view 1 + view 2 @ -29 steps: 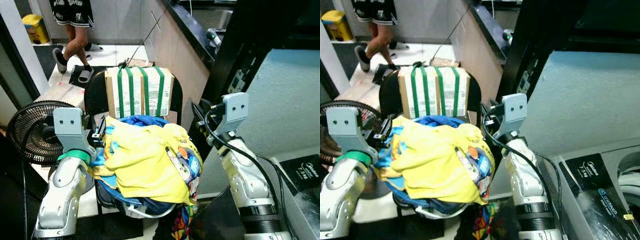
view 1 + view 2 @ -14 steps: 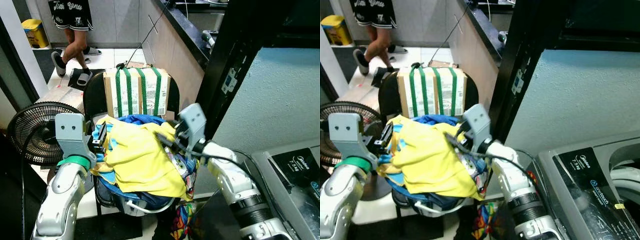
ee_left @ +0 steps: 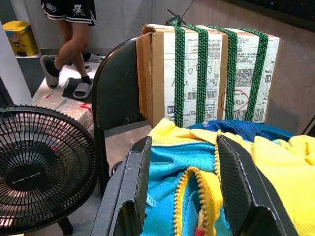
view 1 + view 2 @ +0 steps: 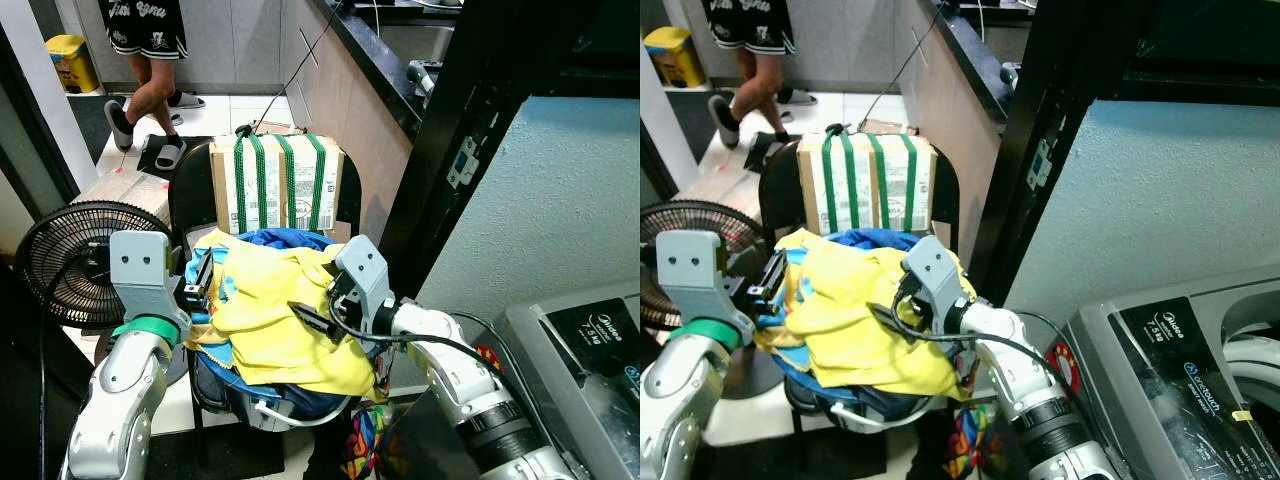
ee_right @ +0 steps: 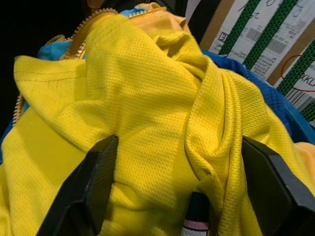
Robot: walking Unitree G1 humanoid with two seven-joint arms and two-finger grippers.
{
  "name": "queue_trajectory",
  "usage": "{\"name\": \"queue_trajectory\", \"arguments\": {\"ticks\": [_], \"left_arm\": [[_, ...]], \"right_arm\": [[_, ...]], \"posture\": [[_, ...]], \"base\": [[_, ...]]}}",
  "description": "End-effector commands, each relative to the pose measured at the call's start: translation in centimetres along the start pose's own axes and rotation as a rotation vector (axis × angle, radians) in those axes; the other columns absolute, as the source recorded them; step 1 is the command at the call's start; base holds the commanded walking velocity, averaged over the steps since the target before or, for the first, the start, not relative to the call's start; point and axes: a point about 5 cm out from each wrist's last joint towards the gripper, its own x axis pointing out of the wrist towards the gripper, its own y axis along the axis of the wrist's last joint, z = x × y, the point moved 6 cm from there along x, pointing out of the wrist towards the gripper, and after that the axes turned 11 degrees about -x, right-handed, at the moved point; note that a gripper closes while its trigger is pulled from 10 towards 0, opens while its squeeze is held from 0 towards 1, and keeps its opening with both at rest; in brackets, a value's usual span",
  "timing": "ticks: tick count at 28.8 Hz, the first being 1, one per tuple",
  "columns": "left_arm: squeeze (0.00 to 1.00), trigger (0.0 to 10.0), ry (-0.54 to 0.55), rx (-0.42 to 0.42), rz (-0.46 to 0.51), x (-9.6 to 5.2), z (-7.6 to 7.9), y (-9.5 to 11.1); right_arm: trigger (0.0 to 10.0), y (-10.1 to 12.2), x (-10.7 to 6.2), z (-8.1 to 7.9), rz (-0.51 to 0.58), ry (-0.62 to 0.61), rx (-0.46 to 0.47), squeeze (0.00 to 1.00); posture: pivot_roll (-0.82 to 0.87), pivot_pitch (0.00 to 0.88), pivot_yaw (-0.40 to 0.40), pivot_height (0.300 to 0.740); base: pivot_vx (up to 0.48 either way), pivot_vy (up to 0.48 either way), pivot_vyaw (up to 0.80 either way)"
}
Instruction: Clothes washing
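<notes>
A heap of yellow and blue clothes fills the black chair, its back against a strapped cardboard box, with the right end effector spread wide over the yellow top and the left end effector wide at the heap's fan-side edge.

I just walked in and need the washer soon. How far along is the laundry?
Early stage. Nothing looks loaded: the clothes pile sits in its basket on the chair. In hand: the right gripper, fingers open, is over the yellow shirt, and the left gripper is open at the pile's edge. Left: grasping and carrying everything to the washing machine.
</notes>
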Motion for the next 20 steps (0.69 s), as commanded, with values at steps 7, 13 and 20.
{"name": "queue_trajectory", "arguments": {"ticks": [7, 13, 20], "left_arm": [[0.00, 10.0, -0.026, -0.001, -0.018, 0.1, 0.5, -0.3], [0.00, 10.0, -0.029, 0.007, -0.024, 0.0, 0.4, -0.3], [0.00, 10.0, -0.032, 0.010, -0.029, 0.1, 0.4, -0.3]], "right_arm": [[0.0, -0.7, -0.1, -0.6, -0.017, 0.011, 0.034, 0.00], [0.0, -0.1, 0.0, -0.6, 0.014, 0.003, 0.043, 0.00], [0.0, 0.3, -0.1, -0.4, 0.036, -0.009, 0.061, 0.00]], "posture": [[0.15, 0.014, -0.015, 0.740], [0.16, 0.014, -0.012, 0.740], [0.16, 0.020, -0.001, 0.740]], "base": [[0.000, 0.000, 0.00], [0.000, 0.000, 0.00], [0.000, 0.000, 0.00]]}}
